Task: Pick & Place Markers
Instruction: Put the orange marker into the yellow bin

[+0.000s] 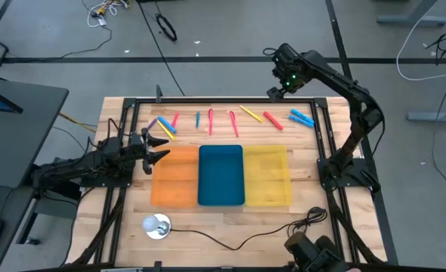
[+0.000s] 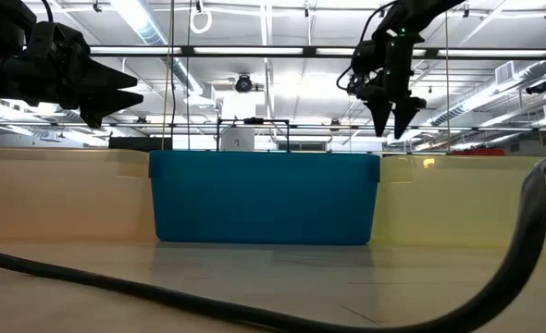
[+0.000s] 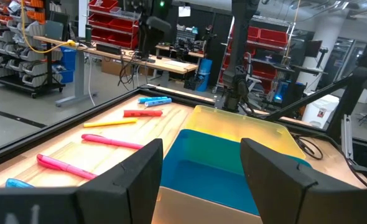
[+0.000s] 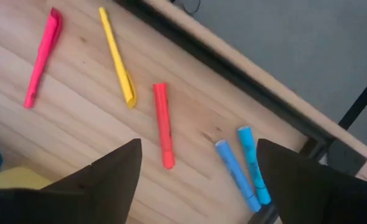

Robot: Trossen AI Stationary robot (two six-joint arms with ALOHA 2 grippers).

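Several markers lie flat in a row along the far part of the wooden table: a purple, yellow and blue bunch (image 1: 162,127) at the left, pink ones (image 1: 211,121), a yellow one (image 1: 250,113), a red one (image 1: 273,120) and two blue ones (image 1: 301,118). My right gripper (image 1: 277,92) hangs open high over the far edge, pointing down. Its wrist view shows the red marker (image 4: 163,124) and the blue pair (image 4: 244,171) below its spread fingers (image 4: 199,180). My left gripper (image 1: 159,147) waits open and level at the orange tray's left side, touching nothing.
Orange (image 1: 174,175), blue (image 1: 221,175) and yellow (image 1: 267,175) trays stand side by side mid-table, nearer than the marker row. A black frame rail (image 1: 230,98) runs along the far edge. A white round object (image 1: 156,225) and a black cable (image 1: 238,240) lie near the front edge.
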